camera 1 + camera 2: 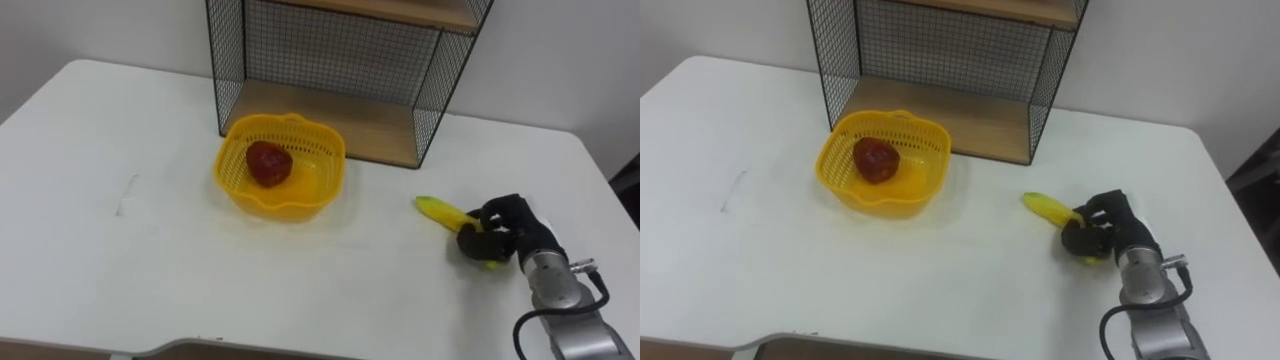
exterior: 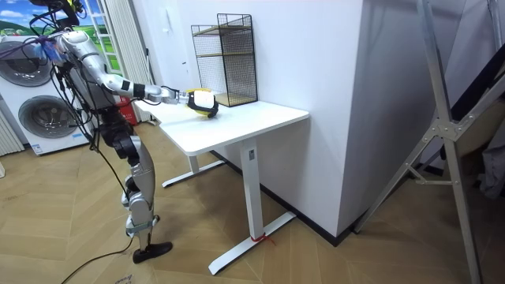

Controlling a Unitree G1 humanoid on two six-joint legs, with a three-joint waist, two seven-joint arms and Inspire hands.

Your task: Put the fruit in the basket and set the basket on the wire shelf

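Note:
A yellow plastic basket (image 1: 283,166) (image 1: 885,164) stands on the white table (image 1: 150,250) in front of the wire shelf (image 1: 340,70) (image 1: 940,60). A red fruit (image 1: 268,162) (image 1: 876,160) lies inside the basket. To the right lies a yellow banana (image 1: 437,209) (image 1: 1044,207) on the table. My right hand (image 1: 502,232) (image 1: 1103,230) has its dark fingers curled round the banana's near end. In the room view I stand at the table's end with my right arm stretched over it toward the basket (image 2: 203,102).
The wire shelf has a wooden bottom board (image 1: 350,125) level with the table and an upper board above. The table's right edge (image 1: 600,180) runs close to my right hand. Washing machines (image 2: 31,102) stand behind me in the room view.

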